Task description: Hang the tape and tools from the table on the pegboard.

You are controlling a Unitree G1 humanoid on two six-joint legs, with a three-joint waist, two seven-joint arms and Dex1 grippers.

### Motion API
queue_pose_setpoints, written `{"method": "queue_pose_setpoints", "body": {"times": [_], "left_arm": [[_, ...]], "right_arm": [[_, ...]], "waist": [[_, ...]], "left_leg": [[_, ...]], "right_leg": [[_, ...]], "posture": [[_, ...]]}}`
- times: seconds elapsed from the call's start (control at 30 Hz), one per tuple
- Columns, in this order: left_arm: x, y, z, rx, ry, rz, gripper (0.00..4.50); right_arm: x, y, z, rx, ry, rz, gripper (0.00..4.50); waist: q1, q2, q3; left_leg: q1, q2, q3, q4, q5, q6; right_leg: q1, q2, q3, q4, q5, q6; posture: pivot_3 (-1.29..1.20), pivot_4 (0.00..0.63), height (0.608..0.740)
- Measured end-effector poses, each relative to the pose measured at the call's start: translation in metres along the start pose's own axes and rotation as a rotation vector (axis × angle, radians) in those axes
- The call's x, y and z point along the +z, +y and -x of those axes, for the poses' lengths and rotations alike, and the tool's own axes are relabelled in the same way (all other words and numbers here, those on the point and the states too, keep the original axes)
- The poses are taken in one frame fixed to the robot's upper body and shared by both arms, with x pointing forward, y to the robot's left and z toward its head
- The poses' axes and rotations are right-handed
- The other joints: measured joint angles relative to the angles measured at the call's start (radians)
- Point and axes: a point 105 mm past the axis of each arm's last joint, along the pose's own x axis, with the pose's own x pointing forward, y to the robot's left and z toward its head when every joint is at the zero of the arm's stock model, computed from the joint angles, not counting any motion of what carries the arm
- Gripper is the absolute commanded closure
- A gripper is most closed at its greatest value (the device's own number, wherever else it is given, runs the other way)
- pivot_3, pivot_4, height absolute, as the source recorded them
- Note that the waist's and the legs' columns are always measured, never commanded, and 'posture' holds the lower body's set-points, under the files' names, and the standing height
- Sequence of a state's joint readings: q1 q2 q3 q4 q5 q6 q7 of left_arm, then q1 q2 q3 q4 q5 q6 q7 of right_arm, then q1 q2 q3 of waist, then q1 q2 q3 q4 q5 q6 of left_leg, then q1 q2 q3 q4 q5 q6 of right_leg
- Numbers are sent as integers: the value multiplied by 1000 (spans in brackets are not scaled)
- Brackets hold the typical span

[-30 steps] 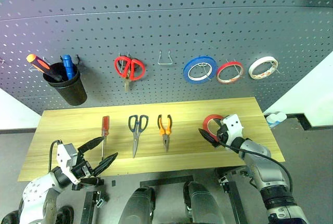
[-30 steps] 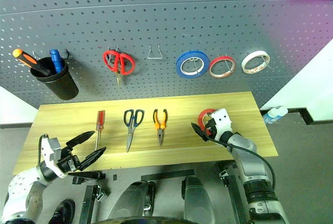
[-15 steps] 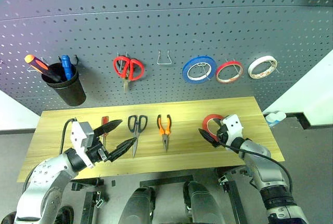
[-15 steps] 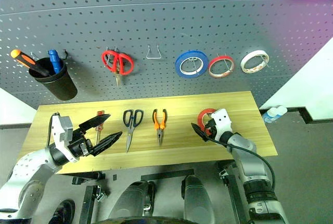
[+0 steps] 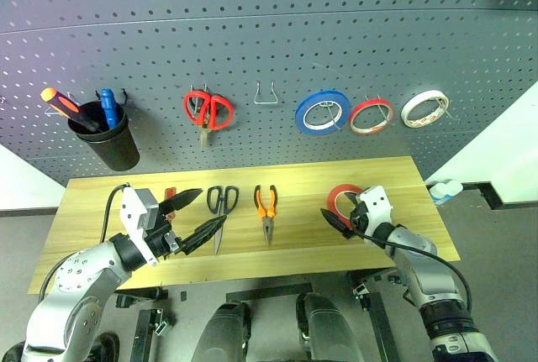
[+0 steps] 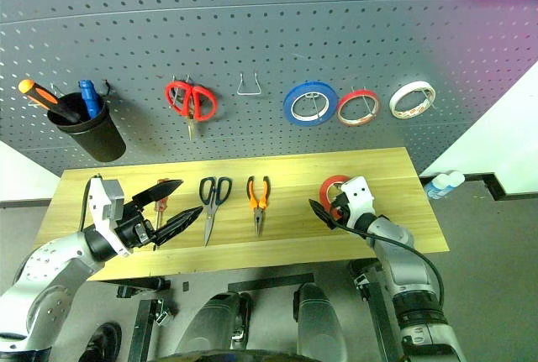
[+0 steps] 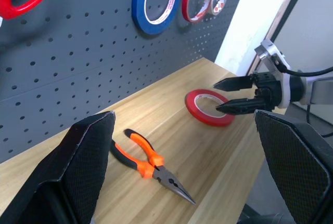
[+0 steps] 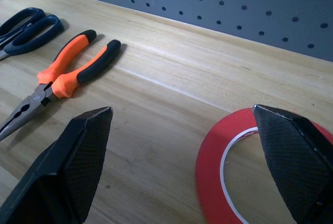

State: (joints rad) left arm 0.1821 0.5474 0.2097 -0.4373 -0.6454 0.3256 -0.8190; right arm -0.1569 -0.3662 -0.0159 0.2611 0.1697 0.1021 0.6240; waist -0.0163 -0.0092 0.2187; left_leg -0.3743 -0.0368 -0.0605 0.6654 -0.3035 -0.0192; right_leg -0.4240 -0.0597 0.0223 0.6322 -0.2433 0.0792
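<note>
On the table point(image 5: 378, 173) lie red tape point(image 5: 342, 199), pliers point(image 5: 266, 207), scissors point(image 5: 221, 211) (all flat) | right gripper point(image 5: 334, 214) wide open beside tape, holding nothing | left gripper point(image 5: 197, 215) wide open over screwdriver point(image 5: 169, 195), empty

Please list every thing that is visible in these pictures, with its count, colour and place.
pegboard: 1, dark grey, behind table.
table: 1, light wood.
tape: 1, red, on table's right.
pliers: 1, orange-black, table middle.
scissors: 1, dark, left of pliers.
screwdriver: 1, red, behind left gripper.
cup: 1, black, on pegboard, holding two screwdrivers.
red scissors: 1, hung.
hung tape rolls: 3; blue, red, white.
left gripper: jaws open.
right gripper: jaws open, by tape.
</note>
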Motion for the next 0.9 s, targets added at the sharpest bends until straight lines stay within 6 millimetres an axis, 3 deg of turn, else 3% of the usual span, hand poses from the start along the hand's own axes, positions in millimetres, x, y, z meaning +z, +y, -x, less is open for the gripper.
{"method": "queue_pose_setpoints", "body": {"times": [0.2, 0.33, 0.5, 0.9], "left_arm": [[7, -3, -4, 4, -1, -16, 30], [12, -3, -8, -3, -8, -14, 30], [12, -2, -8, 4, -1, -3, 30], [3, -8, -2, 9, 17, 29, 30]], "right_arm": [[-1, 1, 0, 6, 8, 6, 0], [-18, 1, 2, 26, 146, 74, 0], [-25, -10, 5, 1, 248, 117, 0], [-35, -15, -9, 1, 310, 118, 0]], "waist": [[1, 0, 0], [1, 0, 0], [0, 0, 0], [3, -2, 13]], "left_leg": [[0, 0, 0, 0, 0, 0], [0, 0, 0, 0, 0, 0], [0, 0, 0, 0, 0, 0], [-1, 0, 0, 0, 0, 0]], "right_leg": [[0, 0, 0, 0, 0, 0], [0, 0, 0, 0, 0, 0], [0, 0, 0, 0, 0, 0], [0, 0, 0, -1, -1, -2]], "posture": [[5, 210, 738], [3, 213, 738], [11, 220, 738], [35, 253, 738]]}}
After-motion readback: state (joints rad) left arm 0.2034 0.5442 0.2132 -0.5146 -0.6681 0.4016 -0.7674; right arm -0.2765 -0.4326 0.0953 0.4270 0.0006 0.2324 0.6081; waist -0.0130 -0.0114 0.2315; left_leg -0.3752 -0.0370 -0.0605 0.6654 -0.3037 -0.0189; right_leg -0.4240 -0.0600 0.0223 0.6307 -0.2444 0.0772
